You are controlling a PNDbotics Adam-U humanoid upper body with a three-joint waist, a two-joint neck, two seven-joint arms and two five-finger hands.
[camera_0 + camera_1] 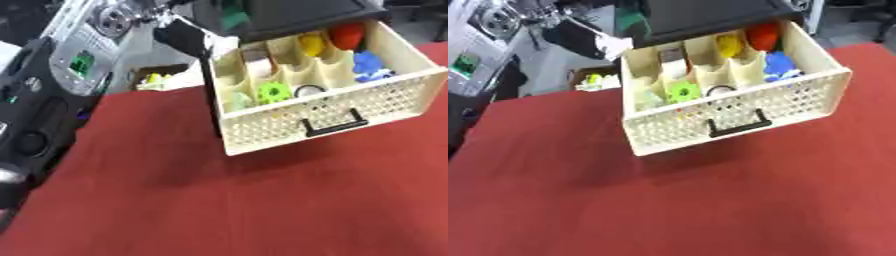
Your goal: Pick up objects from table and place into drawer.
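The left robot hand (pixel 179 36) hung at the upper left of the frame, just beside the open drawer (pixel 367 97).

Whether its fingers were apart or together could not be told; only a dark shape showed there, at the end of the left arm (pixel 61 85) that ran up the frame's left edge, and no right hand was in view. The cream drawer jutted from a black cabinet (pixel 702 15) in the upper centre, its long front and black handle (pixel 332 125) facing the lower edge. Its compartments held a green piece (pixel 274 91), a yellow one (pixel 311 44), a red one (pixel 348 34) and a blue one (pixel 372 65). No loose object showed on the red worktop (pixel 262 200), so the left hand, nearest the drawer's left wall, looked best placed for any next move.
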